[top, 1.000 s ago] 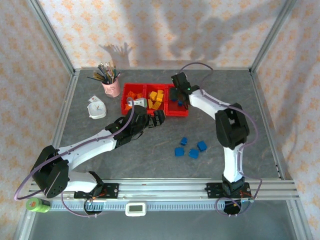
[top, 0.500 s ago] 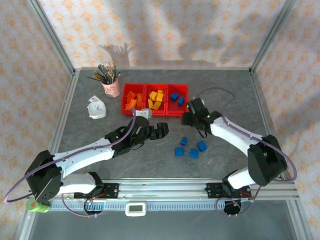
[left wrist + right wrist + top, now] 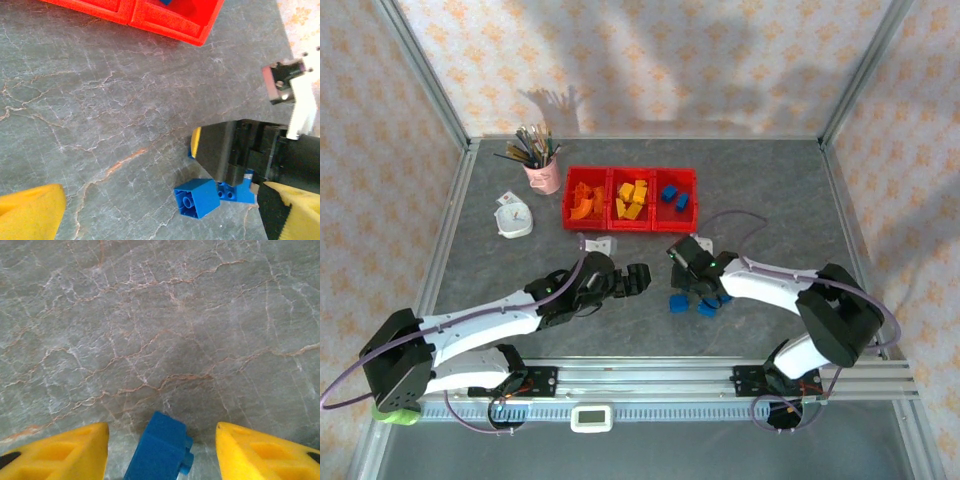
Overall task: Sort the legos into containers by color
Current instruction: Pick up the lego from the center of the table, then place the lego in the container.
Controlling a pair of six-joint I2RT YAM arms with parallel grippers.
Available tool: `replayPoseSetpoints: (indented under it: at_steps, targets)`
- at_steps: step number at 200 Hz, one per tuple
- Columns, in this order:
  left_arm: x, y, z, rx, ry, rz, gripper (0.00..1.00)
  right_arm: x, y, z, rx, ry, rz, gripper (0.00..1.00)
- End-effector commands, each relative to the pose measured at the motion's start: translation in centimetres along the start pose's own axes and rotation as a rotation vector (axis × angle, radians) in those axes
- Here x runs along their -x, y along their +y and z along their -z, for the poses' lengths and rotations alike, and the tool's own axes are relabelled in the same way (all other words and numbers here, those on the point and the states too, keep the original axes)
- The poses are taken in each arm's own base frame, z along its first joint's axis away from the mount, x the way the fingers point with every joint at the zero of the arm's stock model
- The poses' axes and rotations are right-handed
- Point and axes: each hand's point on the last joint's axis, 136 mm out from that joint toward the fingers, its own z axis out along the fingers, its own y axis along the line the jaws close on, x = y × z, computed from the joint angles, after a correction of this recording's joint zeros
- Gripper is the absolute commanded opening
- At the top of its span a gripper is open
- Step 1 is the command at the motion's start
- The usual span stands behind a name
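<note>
Three joined red containers point(image 3: 630, 172) stand at the back: orange legos point(image 3: 582, 200) in the left one, yellow legos point(image 3: 632, 198) in the middle one, blue legos point(image 3: 672, 196) in the right one. Loose blue legos point(image 3: 706, 309) lie right of the table's centre. My right gripper point(image 3: 694, 292) hangs low over them, open. A blue brick point(image 3: 160, 450) lies on the table between its yellow fingers point(image 3: 55, 452), not gripped. My left gripper point(image 3: 638, 278) stands open and empty just left of that cluster. It sees a blue cube point(image 3: 196, 198) and the red containers point(image 3: 165, 20).
A pink cup of brushes point(image 3: 542, 170) and a small white clock point(image 3: 514, 216) stand left of the bins. The right gripper's black body point(image 3: 235, 150) is close in front of the left gripper. Metal frame posts rim the grey table point(image 3: 520, 280).
The right arm has swung from over the right bin down to the loose blue bricks. The left arm has drawn back a little toward the near edge.
</note>
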Motion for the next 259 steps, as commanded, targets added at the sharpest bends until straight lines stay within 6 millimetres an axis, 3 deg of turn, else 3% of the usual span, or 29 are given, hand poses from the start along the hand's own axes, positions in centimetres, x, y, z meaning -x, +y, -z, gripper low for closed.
replayPoseSetpoints:
  at_steps: [1, 55, 102, 193, 259]
  targets:
    - [0.5, 0.2, 0.5, 0.007, -0.039, 0.017, 0.99, 0.8, -0.1, -0.7, -0.035, -0.043, -0.017, 0.52]
    - [0.5, 0.3, 0.5, 0.007, -0.040, 0.014, 0.99, 1.5, 0.5, -1.3, -0.044, -0.052, 0.022, 0.32]
    - [1.0, -0.1, 0.6, 0.002, -0.049, 0.002, 0.99, 3.1, 1.1, -0.1, -0.039, -0.099, 0.049, 0.18]
    - [3.2, -2.1, 0.8, -0.015, -0.097, -0.029, 0.99, 7.9, 3.8, 3.9, 0.026, -0.212, 0.098, 0.16]
    - [7.5, -2.5, 1.0, -0.004, -0.162, -0.024, 0.99, 15.1, 4.8, 5.8, 0.016, -0.339, 0.108, 0.18]
